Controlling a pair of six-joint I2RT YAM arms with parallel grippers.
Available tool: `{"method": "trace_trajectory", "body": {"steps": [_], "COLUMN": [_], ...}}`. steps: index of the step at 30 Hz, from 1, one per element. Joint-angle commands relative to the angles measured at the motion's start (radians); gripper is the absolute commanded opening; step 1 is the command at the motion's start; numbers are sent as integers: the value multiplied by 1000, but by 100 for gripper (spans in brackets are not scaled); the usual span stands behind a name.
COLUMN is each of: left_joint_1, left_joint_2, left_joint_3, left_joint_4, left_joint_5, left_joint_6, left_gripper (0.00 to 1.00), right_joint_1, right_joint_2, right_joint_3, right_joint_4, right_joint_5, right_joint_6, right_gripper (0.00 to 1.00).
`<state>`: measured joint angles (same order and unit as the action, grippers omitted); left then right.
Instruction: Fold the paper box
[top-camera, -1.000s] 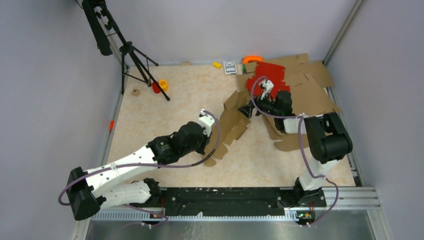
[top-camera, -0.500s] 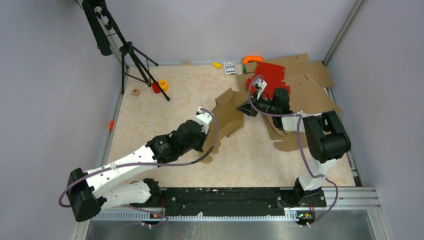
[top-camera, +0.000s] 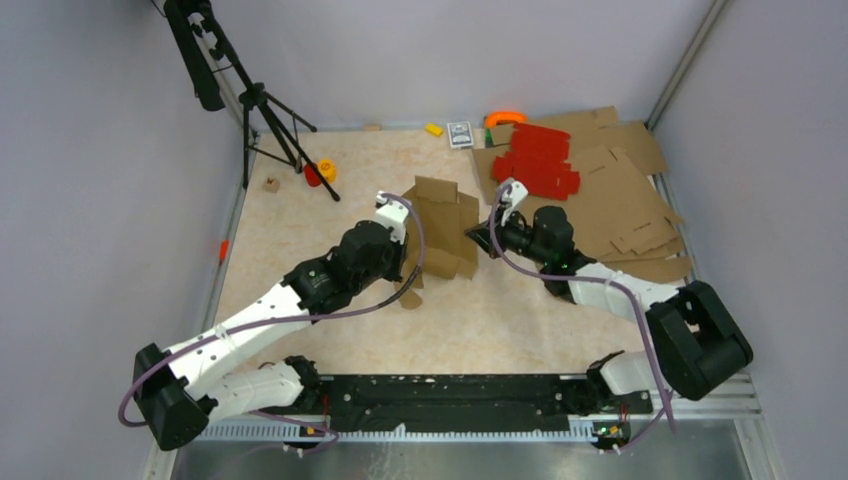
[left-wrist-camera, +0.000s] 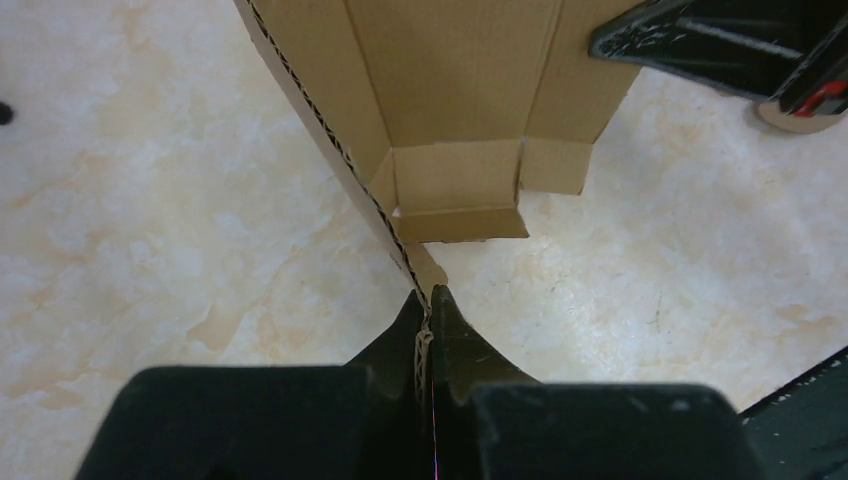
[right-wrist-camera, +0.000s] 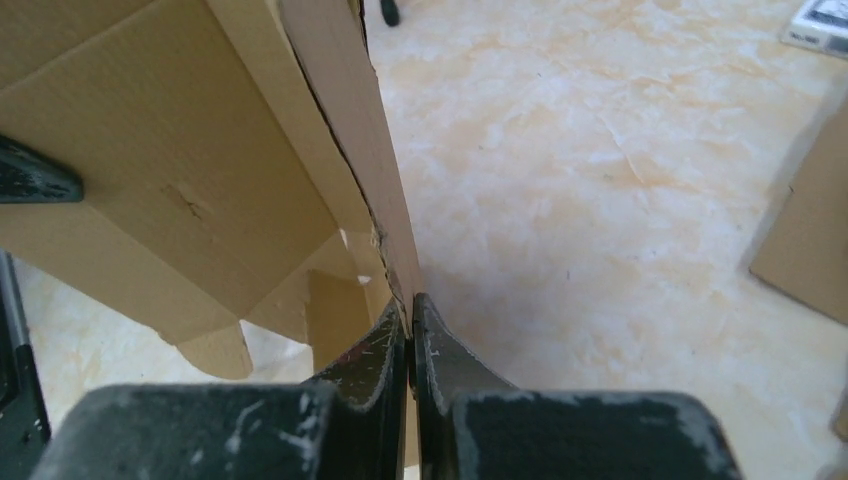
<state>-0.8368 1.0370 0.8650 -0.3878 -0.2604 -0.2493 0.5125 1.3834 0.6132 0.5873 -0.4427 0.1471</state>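
A brown paper box (top-camera: 440, 225), partly folded with panels and flaps standing up, sits mid-table, slightly toward the far side, held between two robot arms. The left gripper (left-wrist-camera: 428, 300) is pinched tight on the box's left edge. The right gripper (right-wrist-camera: 410, 305) is pinched tight on the raised wall at its right edge.

A second ago the right gripper's jaws were wide apart, further right, beside the cardboard pile, and the box lay slumped nearer the arms. Now the left arm has shifted slightly farther away and the right arm left and nearer, and the right jaws have closed on the cardboard. With both sides gripped, the panels can probably be bent along their creases.

Only the overhead view shows the surroundings: red cardboard sheets (top-camera: 535, 165) lying on flat brown cardboard sheets (top-camera: 610, 200) at the far right, and a tripod (top-camera: 265, 120) at the far left. The left wrist view shows the box's inside, where a small flap is folded at a corner. The right wrist view shows the thin wall edge running into its closed jaws.
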Motion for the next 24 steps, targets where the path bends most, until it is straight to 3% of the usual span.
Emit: {"method": "trace_trajectory", "body": {"steps": [1,6,11,12,14,18,20,24], "left_joint_1": [14,17,37,41,56,72,74,75], "left_joint_2": [9,-2,-53,-57,-61,-70,-79,-86], "left_joint_3": [2,-18,9,19,39,33,11,-5], "left_joint_4": [120,165,113,94,51,32,60,67], "left_joint_5": [146,289,212,190,177,239,293,272], "left_joint_6": [-31,-27,-4,7,26,36,33,24], "left_gripper": [0,0,0,0,0,0,0,0], "right_joint_1": [33,35,35,35,35,35,35,47], "right_joint_2": [-54,-20,-9,-6,1,36,76,112], "right_joint_3": [-64,-70,-67,-62,-57,-50,-37,-41], "right_joint_4": [-50,-88,-101,-114,-128,-131,-155,-185], "right_joint_5": [206,323,333,340,329,267,244,220], "right_joint_6": [43,94,60,57,52,62,62,55], "right_gripper": [0,0,3,9,34,68,74,81]}}
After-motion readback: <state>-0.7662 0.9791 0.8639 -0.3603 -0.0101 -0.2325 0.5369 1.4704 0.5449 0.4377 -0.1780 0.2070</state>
